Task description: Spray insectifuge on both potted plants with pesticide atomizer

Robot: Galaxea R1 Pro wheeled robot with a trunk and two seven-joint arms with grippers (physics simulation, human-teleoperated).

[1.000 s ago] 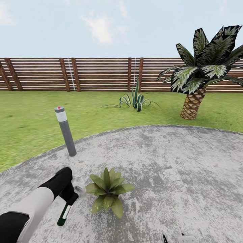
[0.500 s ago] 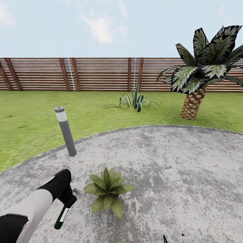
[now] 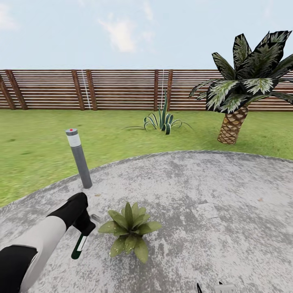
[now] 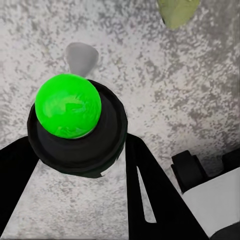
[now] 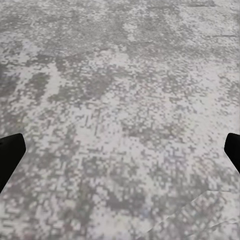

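Left gripper [image 3: 83,232] is squeezed tight on the pesticide atomizer [image 3: 79,247], which hangs below it over the grey patio [image 3: 211,195], just beside one potted plant [image 3: 129,230]. I see my right gripper [image 5: 120,155] with fingers wide apart, holding nothing.

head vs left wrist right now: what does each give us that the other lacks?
Head alone: the wider garden, with the fence, lawn, palm, agave, bollard lamp, the whole potted plant, and the pesticide atomizer seen from the side, label visible, hanging tilted from the left gripper.

Left wrist alone: the atomizer end-on, a bright green dome in a dark collar between the jaws, and one leaf tip at the frame edge.

Shared: the atomizer in the left gripper, the mottled grey patio, and part of the plant.
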